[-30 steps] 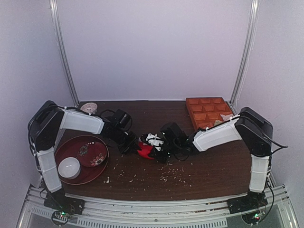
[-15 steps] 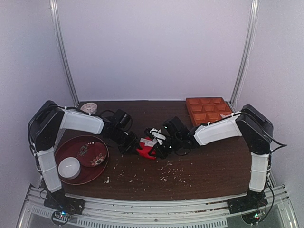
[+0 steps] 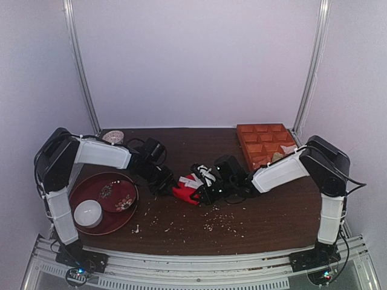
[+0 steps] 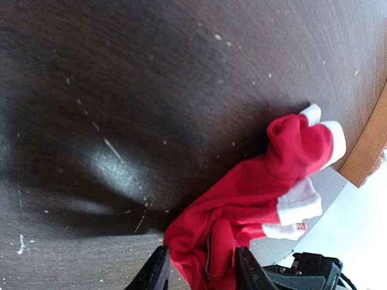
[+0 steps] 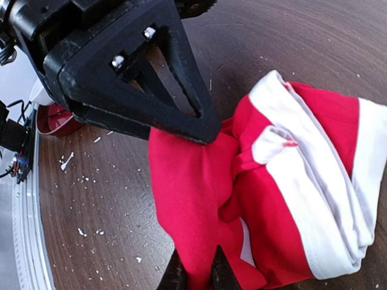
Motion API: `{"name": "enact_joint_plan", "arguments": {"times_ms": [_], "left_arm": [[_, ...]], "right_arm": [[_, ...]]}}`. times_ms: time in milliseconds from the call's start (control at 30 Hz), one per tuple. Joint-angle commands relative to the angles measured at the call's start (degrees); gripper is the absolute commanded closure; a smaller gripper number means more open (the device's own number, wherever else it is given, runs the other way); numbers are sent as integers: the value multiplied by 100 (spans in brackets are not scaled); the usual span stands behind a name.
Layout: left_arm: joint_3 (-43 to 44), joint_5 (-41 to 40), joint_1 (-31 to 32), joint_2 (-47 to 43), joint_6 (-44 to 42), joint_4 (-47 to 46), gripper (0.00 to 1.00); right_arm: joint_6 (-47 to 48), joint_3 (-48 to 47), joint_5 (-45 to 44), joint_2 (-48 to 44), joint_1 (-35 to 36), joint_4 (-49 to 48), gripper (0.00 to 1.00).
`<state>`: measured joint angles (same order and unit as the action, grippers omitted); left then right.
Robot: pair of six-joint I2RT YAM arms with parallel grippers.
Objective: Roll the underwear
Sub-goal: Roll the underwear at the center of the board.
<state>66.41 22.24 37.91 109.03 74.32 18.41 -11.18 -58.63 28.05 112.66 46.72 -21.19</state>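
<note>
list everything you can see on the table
underwear: 1, red with white trim, bunched at table centre
tray: 1, dark red, round, front left
bowl: 1, white, on the tray
plate: 1, dark red patterned, on the tray
small dish: 1, pale, back left
compartment box: 1, orange, back right
crumbs: many, pale, scattered near front
table: 1, dark brown wood
left gripper: 1, black, jaws apart around the underwear
right gripper: 1, black, pinching the underwear

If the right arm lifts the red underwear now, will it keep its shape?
Probably not: the underwear lies in soft, creased folds, so it looks floppy. It seems thin and light, bunching where the right gripper pinches it. Unheld ends would likely droop.
</note>
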Motion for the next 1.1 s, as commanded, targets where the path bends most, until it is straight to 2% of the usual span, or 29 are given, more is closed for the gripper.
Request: {"name": "enact_joint_plan", "arguments": {"times_ms": [0, 267, 767, 900, 1067], "left_arm": [[156, -255, -82, -172, -135, 234, 65], [233, -184, -119, -207, -318, 212, 64], [227, -158, -149, -229, -287, 173, 63], [240, -190, -154, -245, -302, 178, 60], [306, -352, -230, -321, -436, 345, 53]], "right_arm": [[-651, 505, -265, -177, -72, -584, 100], [-1330, 605, -201, -50, -145, -1265, 100], [-3141, 16, 1041, 789, -823, -1917, 100], [-3818, -183, 1434, 1163, -993, -2177, 100], [-3716, -347, 1554, 1168, -1016, -1813, 100]]}}
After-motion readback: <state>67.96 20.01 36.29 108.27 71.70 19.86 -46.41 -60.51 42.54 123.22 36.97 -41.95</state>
